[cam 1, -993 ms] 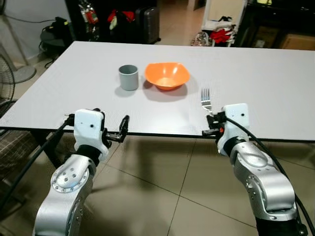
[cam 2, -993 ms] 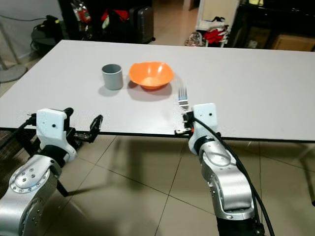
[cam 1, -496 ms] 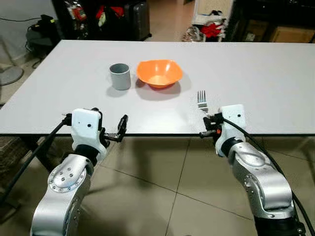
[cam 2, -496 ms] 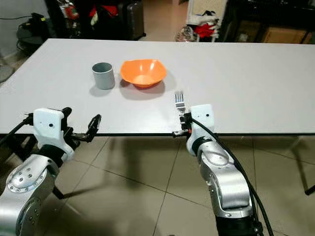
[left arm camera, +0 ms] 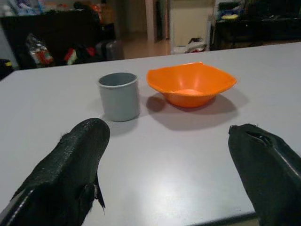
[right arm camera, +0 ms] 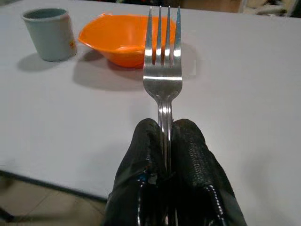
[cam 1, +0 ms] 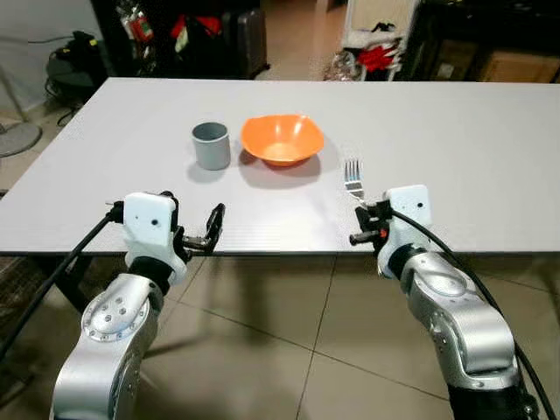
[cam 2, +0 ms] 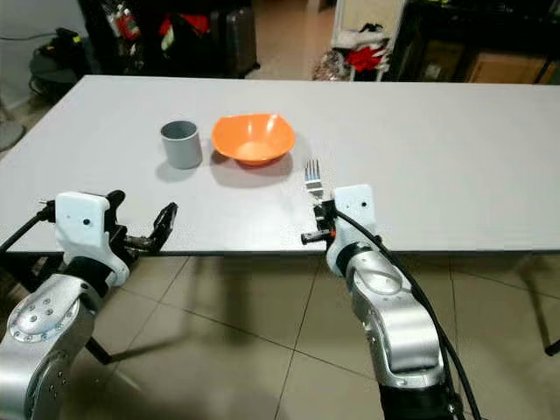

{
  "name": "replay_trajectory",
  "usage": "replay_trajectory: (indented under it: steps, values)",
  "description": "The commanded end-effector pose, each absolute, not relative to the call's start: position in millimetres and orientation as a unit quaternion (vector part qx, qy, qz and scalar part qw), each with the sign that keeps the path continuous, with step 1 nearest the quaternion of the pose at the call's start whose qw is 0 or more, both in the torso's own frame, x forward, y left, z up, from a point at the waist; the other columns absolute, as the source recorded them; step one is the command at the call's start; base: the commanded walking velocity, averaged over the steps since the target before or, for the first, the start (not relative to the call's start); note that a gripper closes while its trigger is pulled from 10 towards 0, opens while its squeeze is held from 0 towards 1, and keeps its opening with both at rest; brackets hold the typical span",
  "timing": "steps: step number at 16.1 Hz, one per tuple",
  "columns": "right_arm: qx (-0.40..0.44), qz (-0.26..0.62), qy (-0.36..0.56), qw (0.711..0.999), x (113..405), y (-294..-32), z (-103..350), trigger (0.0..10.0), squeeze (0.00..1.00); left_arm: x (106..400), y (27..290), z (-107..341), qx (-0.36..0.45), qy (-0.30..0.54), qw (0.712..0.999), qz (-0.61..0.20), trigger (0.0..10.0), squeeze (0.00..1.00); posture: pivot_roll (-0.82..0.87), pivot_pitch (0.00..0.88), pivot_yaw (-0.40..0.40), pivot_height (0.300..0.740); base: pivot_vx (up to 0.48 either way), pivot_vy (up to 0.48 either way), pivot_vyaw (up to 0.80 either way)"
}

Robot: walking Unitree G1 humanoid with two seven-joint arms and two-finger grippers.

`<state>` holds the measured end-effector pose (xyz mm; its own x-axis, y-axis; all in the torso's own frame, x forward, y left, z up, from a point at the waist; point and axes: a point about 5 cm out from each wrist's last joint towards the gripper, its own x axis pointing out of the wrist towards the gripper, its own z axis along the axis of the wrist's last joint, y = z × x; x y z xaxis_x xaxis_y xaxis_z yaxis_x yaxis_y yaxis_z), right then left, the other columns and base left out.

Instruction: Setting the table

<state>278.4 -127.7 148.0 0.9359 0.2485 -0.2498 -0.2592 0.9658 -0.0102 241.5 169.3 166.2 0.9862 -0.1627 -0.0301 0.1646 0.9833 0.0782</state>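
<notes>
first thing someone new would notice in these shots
The bright orange bowl stands out on the pale grey table, with a grey cup close on its left. Next comes the metal fork, clamped by its handle in the right pincer at the table's near edge, tines toward the bowl. The left pincer is open at the same edge, holding nothing.

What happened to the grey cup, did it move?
No. The grey cup sits just to the left of the orange bowl, with the same small gap as before. The whole picture shifted because the camera moved.
</notes>
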Motion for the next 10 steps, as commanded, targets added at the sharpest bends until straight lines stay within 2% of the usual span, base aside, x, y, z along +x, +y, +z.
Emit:
replay_trajectory:
  steps: [1, 10]
  values:
    - [-0.023, 0.131, 0.117, 0.984, 279.7, -128.7, 151.3, 10.0, 0.0, 242.6, 166.8, 168.4, 0.041, 0.009, 0.995, -0.088, 10.0, 0.0, -0.05, 0.0, 0.01, 0.74, 0.337, 0.0, -0.8]
    - [-0.041, 0.127, 0.149, 0.98, 283.5, -127.7, 142.7, 10.0, 0.0, 239.7, 167.6, 167.9, 0.043, 0.012, 0.995, -0.089, 10.0, 0.0, -0.03, 0.0, 0.005, 0.74, 0.329, 0.0, 0.0]
